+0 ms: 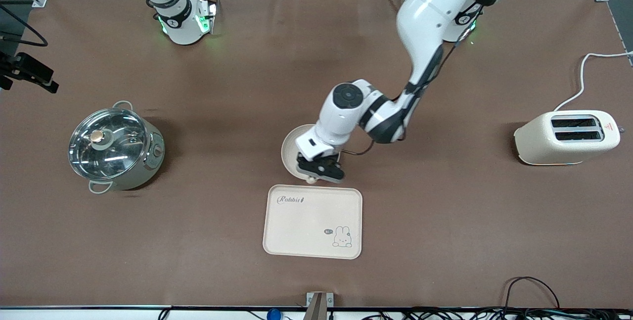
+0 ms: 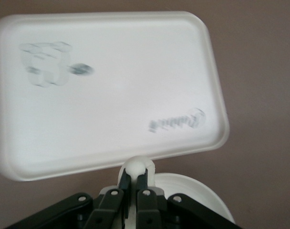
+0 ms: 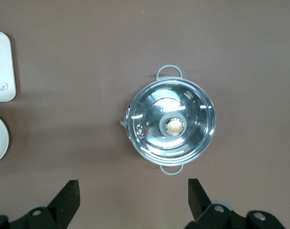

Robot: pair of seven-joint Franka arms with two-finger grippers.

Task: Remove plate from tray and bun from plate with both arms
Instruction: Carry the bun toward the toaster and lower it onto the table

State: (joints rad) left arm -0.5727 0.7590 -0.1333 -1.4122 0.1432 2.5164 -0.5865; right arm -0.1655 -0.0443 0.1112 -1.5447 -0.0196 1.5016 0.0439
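Plate (image 1: 292,149) already sits on the worktop, just beside the empty tray (image 1: 312,221), farther from the front camera. Left hand (image 1: 316,174) is clamped on the bun (image 2: 136,167) at the plate's rim. Recommend a straight lift clear of the rim before carrying away. Right hand (image 3: 133,200), fingers apart, waits above the lidded pot (image 3: 171,125).

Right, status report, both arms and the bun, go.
Left gripper shut on bun, over the plate rim. Right gripper open, waiting over table near the pot. Plate off tray, beside it. Nothing in the way.
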